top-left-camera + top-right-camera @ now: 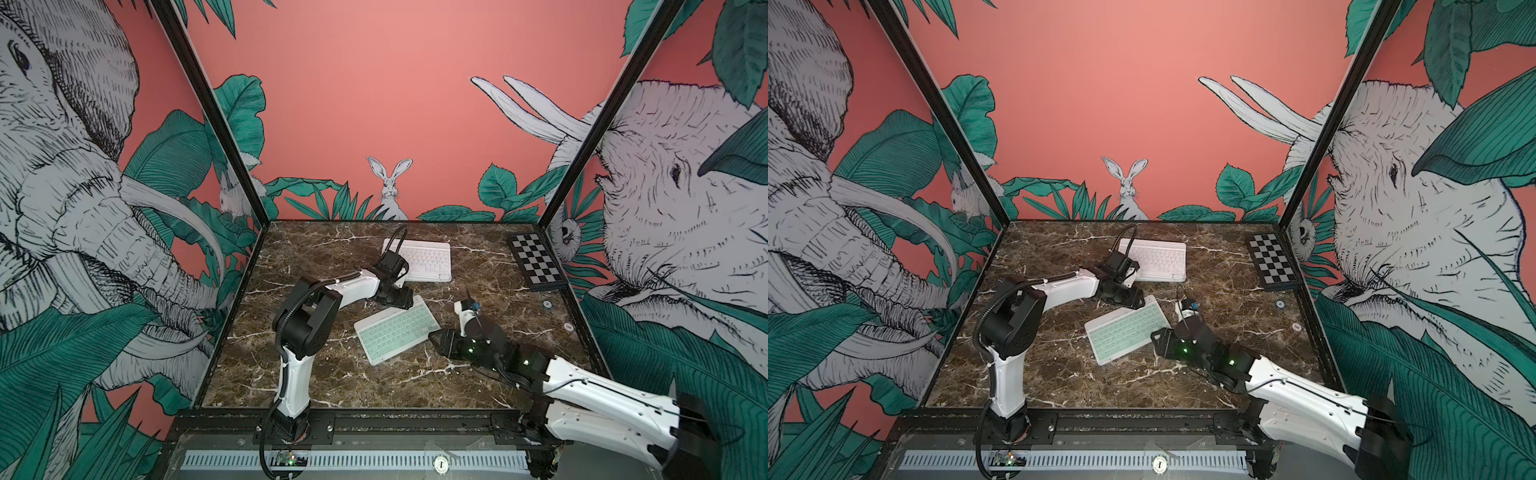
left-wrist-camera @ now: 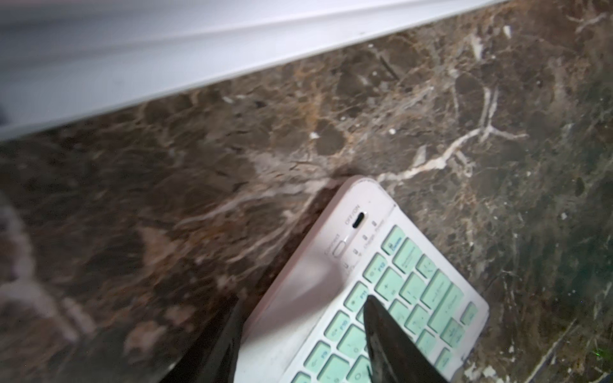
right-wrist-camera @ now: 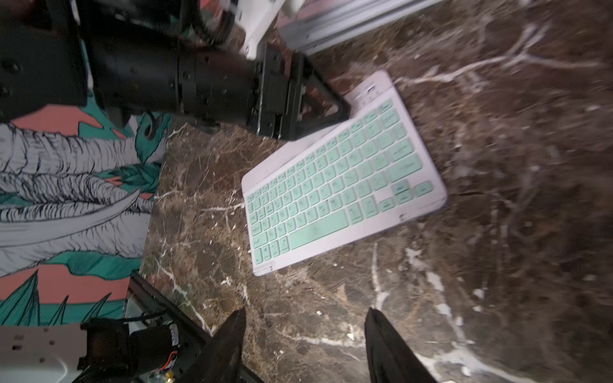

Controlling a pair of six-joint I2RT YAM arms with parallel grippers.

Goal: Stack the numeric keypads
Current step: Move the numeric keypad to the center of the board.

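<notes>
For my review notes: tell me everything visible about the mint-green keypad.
The mint-green keypad is a thin, flat slab, plastic by its look: white frame, rounded corners, rows of mint keys facing up, an on/off switch near one far corner. It sits askew mid-table on the marble top, apart from the other keypad. The left gripper has its jaws part open astride the far edge; the open right gripper hangs nearby.

A robot lab cell: a marble-look table (image 1: pixel 374 386) boxed in by black frame posts (image 1: pixel 209 104) and jungle-mural walls (image 1: pixel 374 83). The left arm (image 1: pixel 297 374) and right arm (image 1: pixel 602 390) are mounted on a rail (image 1: pixel 415 422) at 6 o'clock, and a checkered board (image 1: pixel 536 259) lies at 2 o'clock.
</notes>
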